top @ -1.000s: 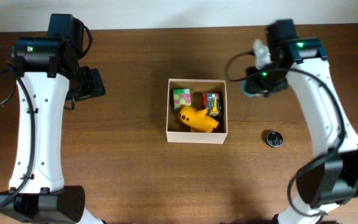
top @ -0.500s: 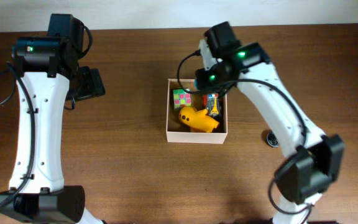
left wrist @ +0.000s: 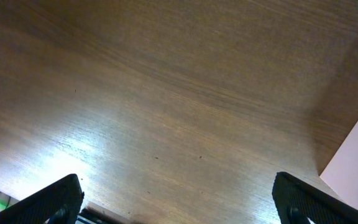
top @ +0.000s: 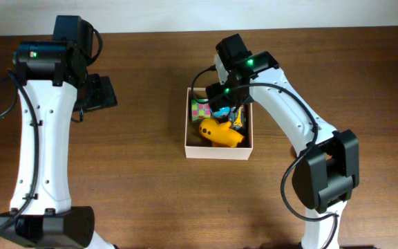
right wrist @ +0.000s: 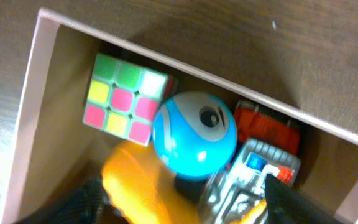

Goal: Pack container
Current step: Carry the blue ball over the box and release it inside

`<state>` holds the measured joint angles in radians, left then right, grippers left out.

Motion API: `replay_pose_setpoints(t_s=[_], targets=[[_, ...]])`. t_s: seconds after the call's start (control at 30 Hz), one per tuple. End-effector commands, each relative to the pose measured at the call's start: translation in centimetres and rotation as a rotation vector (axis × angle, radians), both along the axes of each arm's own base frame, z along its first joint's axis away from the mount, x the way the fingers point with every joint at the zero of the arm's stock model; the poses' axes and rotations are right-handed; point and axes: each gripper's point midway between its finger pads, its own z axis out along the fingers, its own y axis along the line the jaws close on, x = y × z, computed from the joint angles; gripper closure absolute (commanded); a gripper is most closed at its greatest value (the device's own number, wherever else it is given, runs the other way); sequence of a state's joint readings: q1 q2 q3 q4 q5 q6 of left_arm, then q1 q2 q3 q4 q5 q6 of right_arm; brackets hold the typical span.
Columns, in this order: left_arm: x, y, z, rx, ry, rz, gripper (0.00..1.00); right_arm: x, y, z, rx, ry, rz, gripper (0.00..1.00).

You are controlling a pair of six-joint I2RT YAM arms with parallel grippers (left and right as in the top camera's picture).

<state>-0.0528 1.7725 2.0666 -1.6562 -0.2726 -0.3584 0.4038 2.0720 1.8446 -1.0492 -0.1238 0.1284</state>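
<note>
Two arms are standing over a brown wooden table [top: 150, 200]. The left arm [top: 43, 138] is reaching along the left side, well apart from the container. The left gripper [left wrist: 179, 202] is hanging over bare wood, its fingers spread wide with nothing between them. The right arm [top: 292, 121] is bending in from the right side. The right gripper [right wrist: 182, 202] is hovering above the far half of the container, its fingers apart and gripping nothing.

The container [top: 213, 153] is sitting open side up at the middle of the table. A yellow toy [top: 221, 133] is lying in its near half. A coloured cube [right wrist: 123, 99] is occupying the far left corner. A blue ball [right wrist: 194, 134] is showing just beside the cube, between it and a red toy [right wrist: 269, 130] in the far right corner. The ball is resting in the container.
</note>
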Motion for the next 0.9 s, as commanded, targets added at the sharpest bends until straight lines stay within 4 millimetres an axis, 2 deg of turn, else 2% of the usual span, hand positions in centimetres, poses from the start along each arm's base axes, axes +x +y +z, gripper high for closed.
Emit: replay_pose_setpoints(t_s=[0.0, 0.07, 0.17, 0.27, 0.5, 0.63, 0.73, 0.87], targets=[[-0.2, 0.1, 1.0, -0.002, -0.031, -0.009, 0.01, 0.2, 0.4, 3.6, 0.026, -0.077, 0.006, 0.21], [-0.2, 0.1, 1.0, -0.002, -0.031, -0.009, 0.01, 0.1, 0.4, 3.6, 0.026, -0.072, 0.007, 0.29], [-0.2, 0.1, 1.0, -0.002, -0.031, -0.009, 0.01, -0.1, 0.4, 3.5, 0.027, -0.066, 0.008, 0.49], [-0.2, 0.1, 1.0, -0.002, -0.031, -0.009, 0.01, -0.2, 0.3, 3.5, 0.024, -0.059, 0.008, 0.63], [-0.2, 0.1, 1.0, -0.002, -0.031, -0.009, 0.01, -0.9, 0.6, 2.8, 0.035, -0.022, 0.018, 0.63], [-0.2, 0.1, 1.0, -0.002, -0.031, -0.009, 0.01, -0.8, 1.2, 0.4, 0.036, 0.018, 0.028, 0.64], [-0.2, 0.1, 1.0, -0.002, -0.031, -0.009, 0.01, -0.4, 1.3, -1.5, 0.025, 0.041, 0.026, 0.71], [-0.2, 0.1, 1.0, -0.002, -0.031, -0.009, 0.01, 0.1, 1.1, -2.9, 0.019, 0.057, 0.017, 0.78]])
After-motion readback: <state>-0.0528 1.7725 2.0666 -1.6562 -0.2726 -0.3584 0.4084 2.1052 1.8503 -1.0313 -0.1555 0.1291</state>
